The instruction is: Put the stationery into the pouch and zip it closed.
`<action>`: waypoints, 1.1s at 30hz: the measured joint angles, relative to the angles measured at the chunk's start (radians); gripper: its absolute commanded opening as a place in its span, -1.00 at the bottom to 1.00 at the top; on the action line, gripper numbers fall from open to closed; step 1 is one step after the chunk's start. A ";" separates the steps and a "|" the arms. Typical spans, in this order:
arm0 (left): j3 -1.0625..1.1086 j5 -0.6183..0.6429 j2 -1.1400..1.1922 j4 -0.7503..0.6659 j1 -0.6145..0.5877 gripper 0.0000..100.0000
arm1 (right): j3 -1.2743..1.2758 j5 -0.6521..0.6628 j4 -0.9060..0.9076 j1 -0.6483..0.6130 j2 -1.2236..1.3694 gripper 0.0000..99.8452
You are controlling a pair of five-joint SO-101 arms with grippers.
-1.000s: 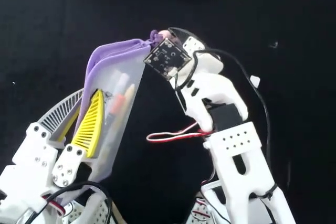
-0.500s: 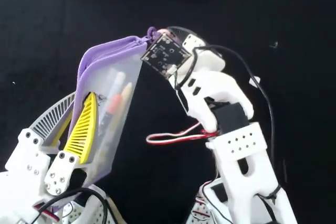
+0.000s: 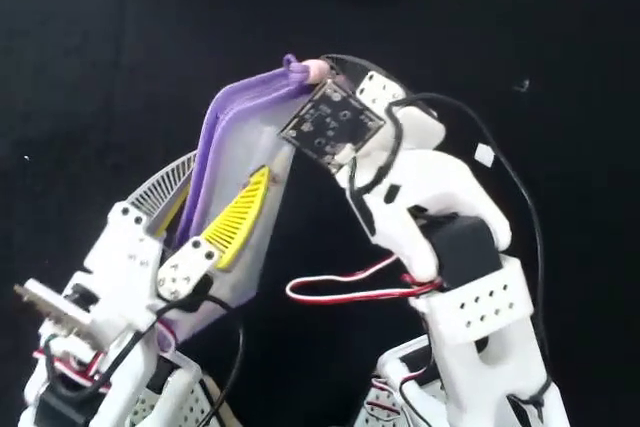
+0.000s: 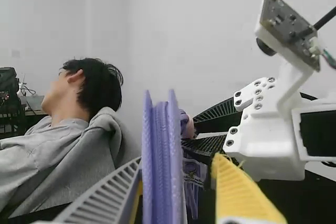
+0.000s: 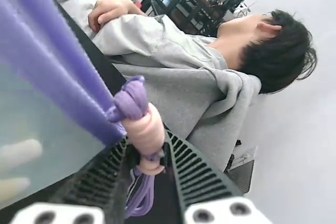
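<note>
Since 0.5 s ago the L arm has swung in toward the R arm and taken the lower end of the pouch point(image 3: 258, 147) w/ it. The pouch now sits tilted in the high view, and the pens seen through its clear side before can't be made out there. R arm rose and shifted too, its tip still at the pouch's far corner.

Left gripper point(image 3: 230, 164): opening, its fingers apart on either side of the pouch's lower part. Yellow finger point(image 3: 238, 219) lies on the clear side, grey ribbed finger point(image 3: 168, 182) on the other side, beyond the purple zipper band point(image 3: 222, 117). In the left wrist view the band stands upright betw. those two fingers.

Right gripper point(image 5: 148, 149): black ribbed fingers point(image 5: 197, 174) pressed together on the pink zipper pull point(image 5: 148, 129), w/ a knotted purple cord point(image 5: 130, 98) touching the pull on the band side. In the high view the pull sits at the far end of the band, just beside the R arm's wrist cam board point(image 3: 332, 125).

Pouch spans betw. the two grippers over the black table point(image 3: 120, 57); can't tell if it touches the table. Band shows as two purple edges side by side in the left wrist view; zipped or not, can't tell. Pale blurred shapes point(image 5: 16, 156) show behind the clear wall in the right wrist view, too soft to identify.
</note>
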 measured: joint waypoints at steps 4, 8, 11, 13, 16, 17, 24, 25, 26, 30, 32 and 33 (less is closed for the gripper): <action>0.020 -0.002 0.000 -0.035 0.002 -0.55 | 0.000 0.000 0.002 -0.006 0.000 -0.98; 0.020 -0.002 0.000 -0.037 0.000 -0.55 | 0.002 0.002 0.002 -0.002 0.000 -0.98; 0.011 -0.002 0.002 -0.037 -0.055 -0.55 | 0.002 0.002 0.002 -0.006 0.000 -0.98; -0.017 0.003 0.000 -0.037 -0.114 -0.55 | 0.002 0.002 0.002 -0.005 0.000 -0.98; -0.061 0.060 0.000 -0.037 -0.227 -0.55 | 0.002 0.002 -0.008 0.003 0.014 -0.98; -0.071 0.080 0.000 -0.037 -0.267 -0.55 | 0.002 0.002 -0.020 0.014 0.029 -0.98; -0.081 0.166 0.000 -0.037 -0.496 -0.56 | 0.025 -0.037 -0.213 0.087 0.282 -0.98; -0.075 0.172 0.000 -0.037 -0.511 -0.56 | 0.025 -0.052 -0.241 0.091 0.327 -0.97; -0.066 0.173 0.000 -0.037 -0.519 -0.56 | 0.025 -0.064 -0.269 0.092 0.368 -0.97; -0.023 0.180 0.000 -0.037 -0.534 -0.56 | 0.025 -0.080 -0.391 0.097 0.532 -0.97; -0.005 0.180 0.000 -0.037 -0.534 -0.56 | 0.025 -0.086 -0.450 0.109 0.617 -0.97; 0.005 0.180 0.000 -0.037 -0.534 -0.56 | 0.025 -0.086 -0.477 0.120 0.657 -0.97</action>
